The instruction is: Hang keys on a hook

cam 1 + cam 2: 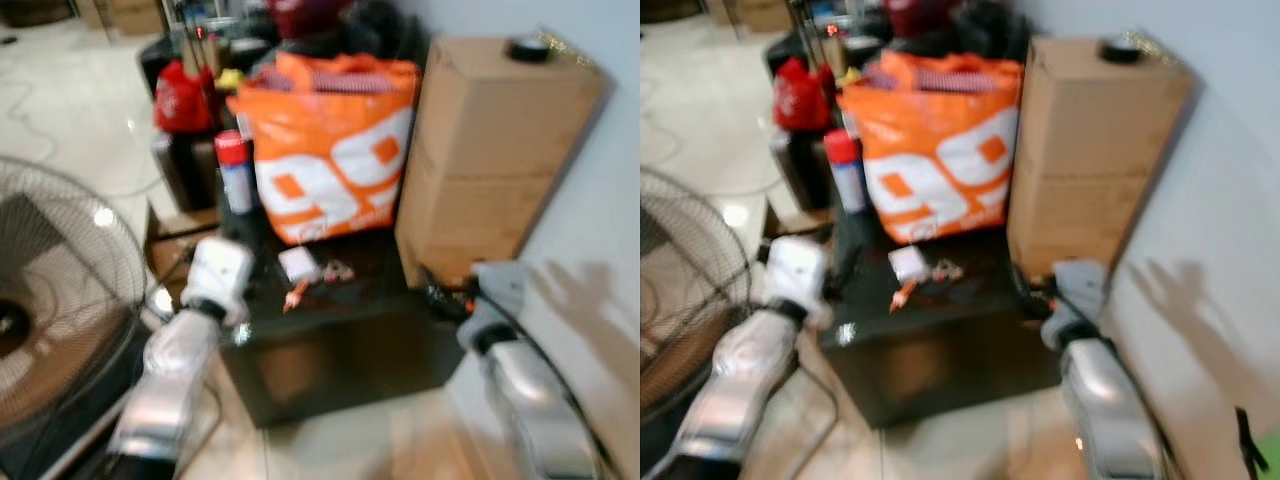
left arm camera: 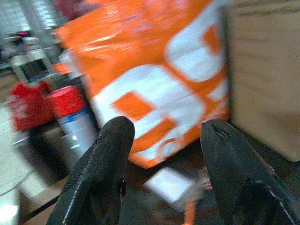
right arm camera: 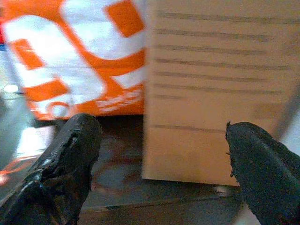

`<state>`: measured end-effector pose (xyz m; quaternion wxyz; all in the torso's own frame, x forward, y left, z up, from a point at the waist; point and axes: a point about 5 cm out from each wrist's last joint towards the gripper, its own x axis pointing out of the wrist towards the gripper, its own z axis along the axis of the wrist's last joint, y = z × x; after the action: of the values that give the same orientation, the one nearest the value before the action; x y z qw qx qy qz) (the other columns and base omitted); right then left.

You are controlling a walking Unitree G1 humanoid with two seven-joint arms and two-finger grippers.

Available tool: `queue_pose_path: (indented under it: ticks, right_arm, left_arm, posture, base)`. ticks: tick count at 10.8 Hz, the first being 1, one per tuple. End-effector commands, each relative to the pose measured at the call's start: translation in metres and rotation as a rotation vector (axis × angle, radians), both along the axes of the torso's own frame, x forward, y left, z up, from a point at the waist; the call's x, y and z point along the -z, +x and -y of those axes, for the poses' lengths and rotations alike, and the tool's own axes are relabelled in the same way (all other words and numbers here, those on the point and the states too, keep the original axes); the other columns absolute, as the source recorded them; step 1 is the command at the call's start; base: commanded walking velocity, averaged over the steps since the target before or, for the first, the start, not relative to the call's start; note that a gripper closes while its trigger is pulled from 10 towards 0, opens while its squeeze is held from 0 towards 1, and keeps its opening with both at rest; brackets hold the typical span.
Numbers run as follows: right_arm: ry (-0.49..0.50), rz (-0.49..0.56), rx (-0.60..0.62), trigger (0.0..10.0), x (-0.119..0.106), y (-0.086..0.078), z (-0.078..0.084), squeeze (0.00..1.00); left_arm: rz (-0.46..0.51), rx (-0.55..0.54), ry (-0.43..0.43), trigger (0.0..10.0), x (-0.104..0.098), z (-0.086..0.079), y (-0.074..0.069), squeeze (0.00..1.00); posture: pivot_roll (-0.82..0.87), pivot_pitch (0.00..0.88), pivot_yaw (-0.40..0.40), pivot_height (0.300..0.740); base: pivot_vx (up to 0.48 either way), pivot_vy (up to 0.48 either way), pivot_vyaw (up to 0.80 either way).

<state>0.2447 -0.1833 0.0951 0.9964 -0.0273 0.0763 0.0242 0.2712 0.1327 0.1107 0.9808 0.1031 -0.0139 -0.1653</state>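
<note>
Nearest the head camera, two silver arms reach forward over a pale tiled floor (image 1: 60, 110), everything softened by blur. The left claw (image 2: 164, 173) sits at the left edge of a dark, glossy tabletop (image 1: 340, 340), its two black fingers (image 2: 101, 178) spread well apart with nothing between them. The right claw (image 3: 164, 159) is at the tabletop's right edge, beside a tall cardboard box (image 1: 495, 150), and its fingers (image 3: 65, 159) are likewise wide apart and empty. On the tabletop between the two arms lie the keys (image 1: 335, 270), a small blurred cluster just beside a white tag (image 1: 298, 264), with an orange strap (image 1: 296, 296) trailing toward the front edge; neither claw touches them. Just behind them stands a large orange and white bag (image 1: 330, 150), which touches or nearly touches the cardboard box to its right. A spray can with a red cap (image 1: 234, 170) stands at the bag's left, and a red bag (image 1: 182, 98) sits further back on the left. A small dark round object (image 1: 527, 47) rests on top of the box. A wire-grilled fan (image 1: 50, 300) stands on the floor at the robot's left. A pale wall (image 1: 600, 250) runs along the right.
</note>
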Motion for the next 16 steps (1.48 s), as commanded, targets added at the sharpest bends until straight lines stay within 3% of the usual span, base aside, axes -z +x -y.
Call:
queue_pose_path:
  ticks: [1, 16]
  right_arm:
    - [0.017, 0.018, -0.018, 10.0, -0.0032, 0.0025, -0.0069, 0.0]
    - [-0.038, 0.005, -0.032, 10.0, -0.0018, 0.0054, -0.0025, 0.0]
  left_arm:
    - [0.011, -0.032, 0.02, 10.0, -0.0025, -0.0116, 0.0014, 0.0]
    - [-0.011, -0.016, 0.026, 10.0, 0.0017, -0.0095, -0.0012, 0.0]
  posture:
    - [-0.08, 0.0, 0.046, 0.74]
    - [-0.08, 0.0, 0.039, 0.74]
  base:
    - [0.296, 0.0, 0.0]
    - [0.3, 0.0, 0.05]
